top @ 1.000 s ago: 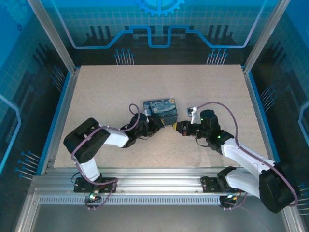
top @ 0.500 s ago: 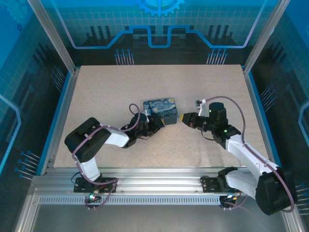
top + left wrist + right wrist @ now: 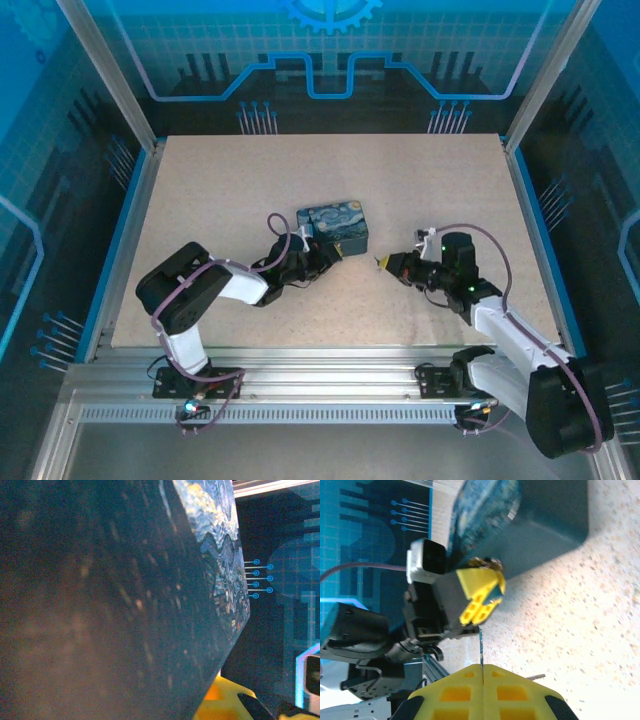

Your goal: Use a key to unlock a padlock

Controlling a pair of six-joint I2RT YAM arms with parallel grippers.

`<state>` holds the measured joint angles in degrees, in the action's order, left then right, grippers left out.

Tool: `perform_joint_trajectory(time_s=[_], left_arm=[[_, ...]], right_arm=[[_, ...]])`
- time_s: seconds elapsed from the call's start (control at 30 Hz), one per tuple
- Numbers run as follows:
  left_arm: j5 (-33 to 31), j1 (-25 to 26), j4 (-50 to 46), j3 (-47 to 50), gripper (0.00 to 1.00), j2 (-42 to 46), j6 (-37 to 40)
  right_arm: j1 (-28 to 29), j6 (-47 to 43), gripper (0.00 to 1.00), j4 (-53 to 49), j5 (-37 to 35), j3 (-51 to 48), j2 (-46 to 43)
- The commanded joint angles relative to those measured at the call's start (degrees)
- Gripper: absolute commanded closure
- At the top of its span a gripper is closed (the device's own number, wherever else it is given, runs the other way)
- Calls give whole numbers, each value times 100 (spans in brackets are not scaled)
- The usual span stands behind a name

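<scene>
Padlock (image 3: 486, 563) pinched at tips of left gripper (image 3: 487, 582), just beside near wall of blue box (image 3: 545, 520). Keyhole too small to make out, probably facing right arm. Right gripper (image 3: 482, 672) clamped on key (image 3: 481, 647), blade pointing at lock, well apart. Line blade with keyway first, advance slow and straight, hold lock steady, then twist.

**Box wall, close up**

The dark blue box (image 3: 100, 605) is so near that its side wall blurs, flecked with dull brown specks. Its painted lid (image 3: 220, 555) shows edge-on at upper right, with pale and yellow swirls. A yellow finger (image 3: 218, 705) pokes out at the box's lower corner. Whether they touch is unclear. Behind stands a blue panel (image 3: 295, 580) with dotted circuit lines, and a bright rail (image 3: 270, 485) runs along the top.
</scene>
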<state>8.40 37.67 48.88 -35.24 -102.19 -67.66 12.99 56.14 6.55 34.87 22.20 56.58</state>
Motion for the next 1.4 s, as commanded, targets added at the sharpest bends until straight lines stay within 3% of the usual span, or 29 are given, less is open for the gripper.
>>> perform_joint_trajectory(time_s=[0.0, 0.37, 1.37], left_arm=[[143, 36, 468, -123, 100, -30, -133], [201, 39, 596, -44, 100, 15, -191], [231, 39, 960, -9, 100, -90, -326]], right_arm=[[45, 341, 100, 618, 68, -243, 35], [1142, 814, 100, 2019, -658, -497, 971], [1479, 1783, 100, 4443, -929, -119, 2981]])
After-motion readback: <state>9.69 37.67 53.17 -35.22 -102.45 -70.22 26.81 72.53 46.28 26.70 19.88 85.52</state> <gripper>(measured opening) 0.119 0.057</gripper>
